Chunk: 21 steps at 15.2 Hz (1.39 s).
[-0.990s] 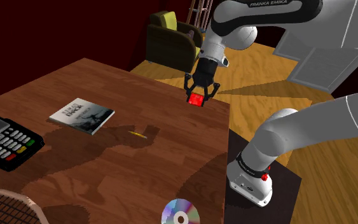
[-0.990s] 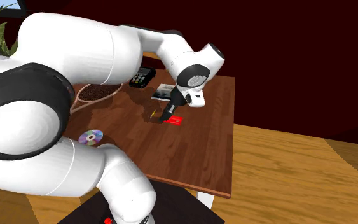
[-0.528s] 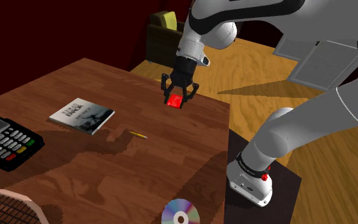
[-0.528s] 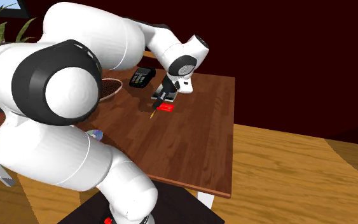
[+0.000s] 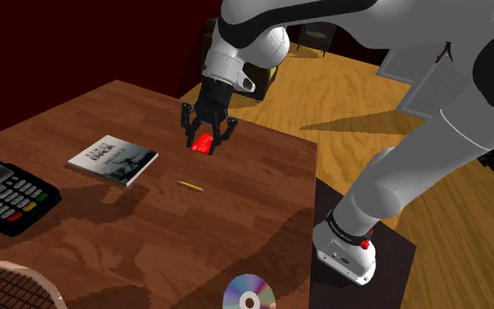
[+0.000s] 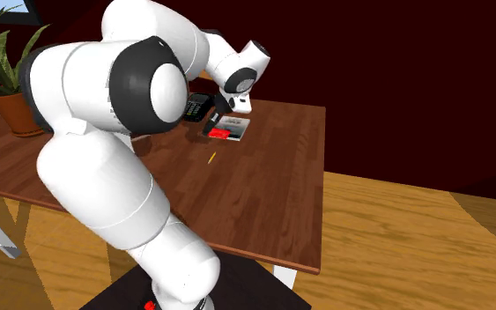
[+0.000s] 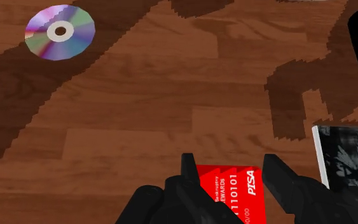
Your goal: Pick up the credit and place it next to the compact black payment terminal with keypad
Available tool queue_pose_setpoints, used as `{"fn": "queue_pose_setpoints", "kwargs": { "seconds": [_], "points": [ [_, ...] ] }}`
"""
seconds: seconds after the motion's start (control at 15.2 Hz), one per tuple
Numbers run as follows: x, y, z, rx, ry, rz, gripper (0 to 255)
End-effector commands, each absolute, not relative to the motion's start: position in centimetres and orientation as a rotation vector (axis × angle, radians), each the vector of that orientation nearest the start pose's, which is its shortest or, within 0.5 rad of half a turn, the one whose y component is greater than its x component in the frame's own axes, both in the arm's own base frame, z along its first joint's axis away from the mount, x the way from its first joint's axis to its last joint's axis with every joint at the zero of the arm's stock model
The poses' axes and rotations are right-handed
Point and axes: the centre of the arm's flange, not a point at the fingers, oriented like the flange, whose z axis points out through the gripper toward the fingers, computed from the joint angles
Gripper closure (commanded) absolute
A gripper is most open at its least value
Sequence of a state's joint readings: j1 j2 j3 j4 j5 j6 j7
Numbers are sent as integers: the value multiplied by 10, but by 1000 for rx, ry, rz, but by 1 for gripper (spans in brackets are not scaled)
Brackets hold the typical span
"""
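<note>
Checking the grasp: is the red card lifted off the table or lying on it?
Lifted: the tool clasps the card by both edges, with the table well below it.

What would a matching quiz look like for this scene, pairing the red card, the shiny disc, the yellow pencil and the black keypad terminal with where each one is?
Things:
1. red plastic card
2. rainbow-shiny round disc
3. thin yellow pencil
4. black payment terminal with keypad

Places:
A. at the shoulder view's left edge
B. clasped in the black hand
C. at the shoulder view's bottom edge
D. on the brown wooden table, near the grey booklet

Pairs: 1-B, 2-C, 3-D, 4-A
</note>
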State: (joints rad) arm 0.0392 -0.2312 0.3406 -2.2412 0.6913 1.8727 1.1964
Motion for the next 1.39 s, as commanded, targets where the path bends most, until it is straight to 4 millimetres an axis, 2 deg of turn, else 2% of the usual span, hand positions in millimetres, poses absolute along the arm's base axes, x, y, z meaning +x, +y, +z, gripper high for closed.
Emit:
{"fn": "queue_pose_setpoints", "kwargs": {
  "seconds": [0.0, 1.06, 1.12, 1.32],
  "points": [
    [429, 252, 458, -2349, 1428, 700, 255],
    [519, 444, 459, -2349, 1428, 700, 255],
    [522, 450, 459, -2349, 1428, 700, 255],
    [522, 450, 443, -2349, 1428, 700, 255]
  ]
}}
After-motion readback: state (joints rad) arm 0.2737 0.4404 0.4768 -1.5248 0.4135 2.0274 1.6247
